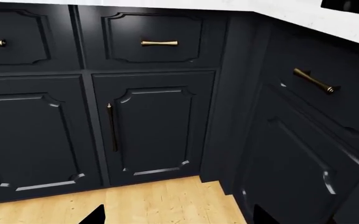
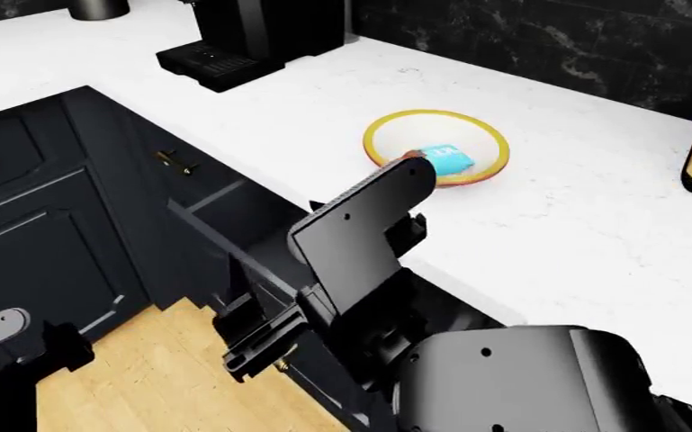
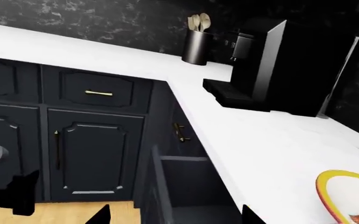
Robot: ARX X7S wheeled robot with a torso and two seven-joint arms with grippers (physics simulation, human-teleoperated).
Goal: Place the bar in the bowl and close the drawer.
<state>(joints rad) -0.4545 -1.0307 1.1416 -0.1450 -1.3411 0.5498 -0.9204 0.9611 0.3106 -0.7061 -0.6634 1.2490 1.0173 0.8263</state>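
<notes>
On the white marble counter (image 2: 538, 225), the bar (image 2: 446, 160) lies inside the bowl (image 2: 384, 129), near its front rim. Below the counter edge the drawer (image 2: 220, 209) stands pulled out, dark interior showing. The right gripper (image 2: 262, 346) hangs over the drawer's front; I cannot tell how its fingers stand. The left gripper (image 1: 176, 219) faces panelled cabinet doors (image 1: 151, 126), fingertips spread apart, holding nothing.
</notes>
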